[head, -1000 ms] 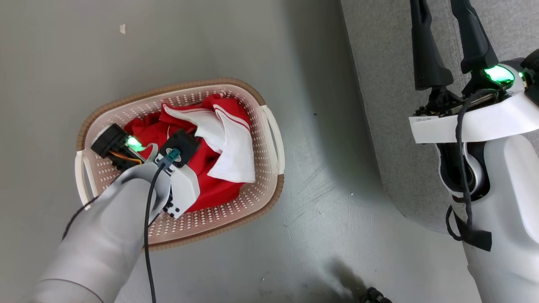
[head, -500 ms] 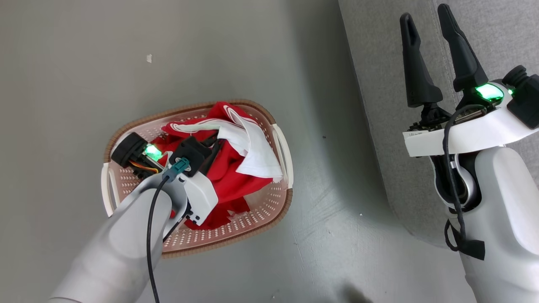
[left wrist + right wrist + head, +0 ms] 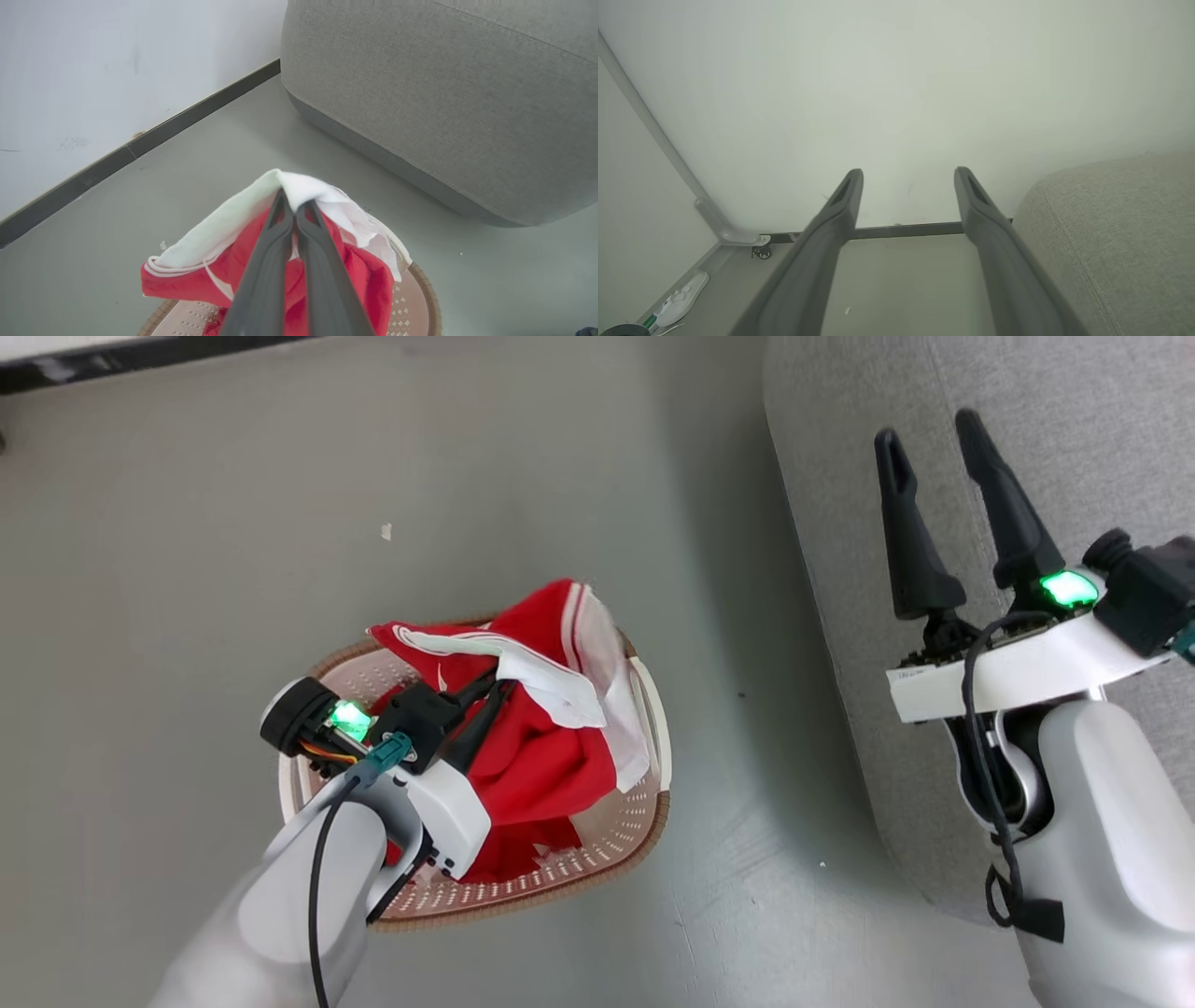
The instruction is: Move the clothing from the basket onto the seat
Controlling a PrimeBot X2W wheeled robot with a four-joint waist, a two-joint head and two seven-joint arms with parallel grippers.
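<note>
A red garment [image 3: 537,765] with white panels hangs lifted above the cream basket [image 3: 616,845], its lower part still inside. My left gripper [image 3: 499,686] is shut on the garment's upper fold. In the left wrist view the closed left gripper [image 3: 290,198] pinches white fabric, and the red garment [image 3: 369,280] drapes below over the basket [image 3: 420,303]. The grey sofa [image 3: 1027,448] lies to the right, and the sofa [image 3: 444,107] also rises beyond the garment in the left wrist view. My right gripper [image 3: 929,429] stands open over the sofa's edge, holding nothing, and the right gripper [image 3: 908,175] faces a wall.
Grey floor [image 3: 233,569] surrounds the basket, with a dark baseboard [image 3: 140,144] and white wall behind. A white slipper [image 3: 679,298] lies on the floor at the left of the right wrist view, near a small caster wheel [image 3: 761,252].
My left gripper has risen with the garment, pulling it up out of the basket. The head camera has shifted, so the basket and sofa sit lower in view.
</note>
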